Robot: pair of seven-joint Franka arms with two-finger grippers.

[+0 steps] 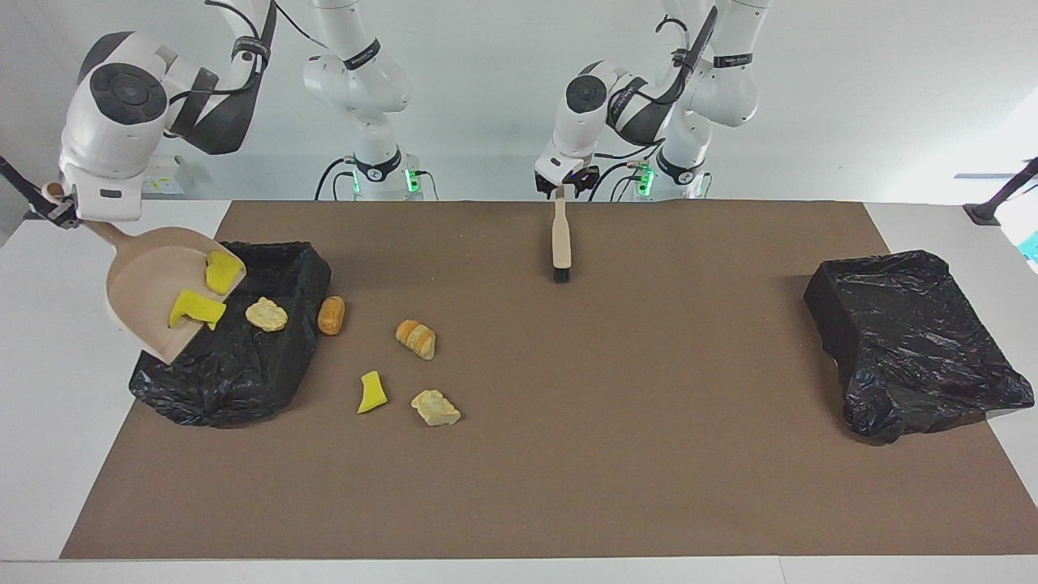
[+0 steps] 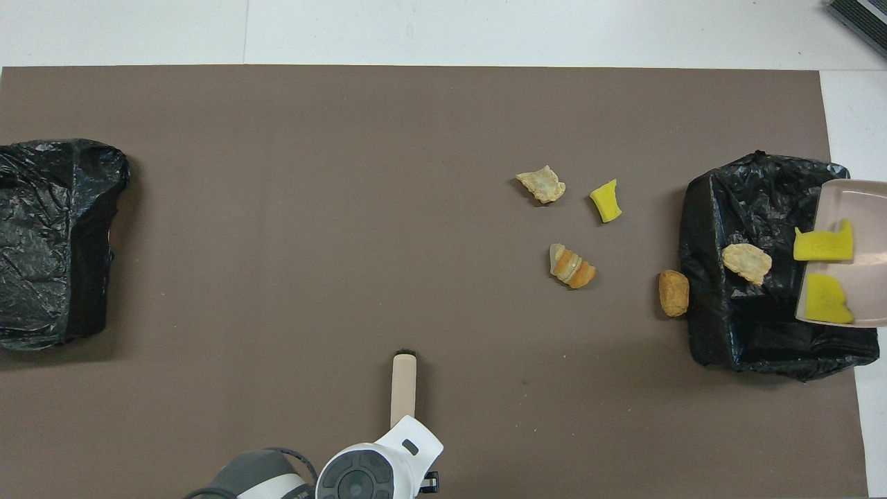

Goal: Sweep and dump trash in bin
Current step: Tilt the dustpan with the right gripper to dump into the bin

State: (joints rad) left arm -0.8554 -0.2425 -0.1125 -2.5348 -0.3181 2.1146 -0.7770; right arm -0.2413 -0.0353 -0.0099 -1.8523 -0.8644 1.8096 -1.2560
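On the brown mat (image 1: 568, 454) covering the table, two bins lined with black bags sit at the ends: one bin (image 1: 243, 357) at the right arm's end, a second bin (image 1: 916, 341) at the left arm's. The beige dustpan (image 1: 154, 300), gripped by its handle in the right gripper (image 1: 69, 212), hangs tilted over the first bin, with two bright yellow sponge chunks (image 1: 212, 284) at its lip. A pale pastry lump (image 1: 266, 314) lies inside that bin. The other trash (image 1: 415, 339) is on the mat beside the bin: a brown roll touching its wall, a striped croissant piece, a yellow sponge and a crumbly lump. The left gripper (image 1: 561, 188) is opening at the handle of the brush (image 1: 561, 243), which lies on the mat, bristles pointing away from the robot. The overhead view cuts off the dustpan's handle.
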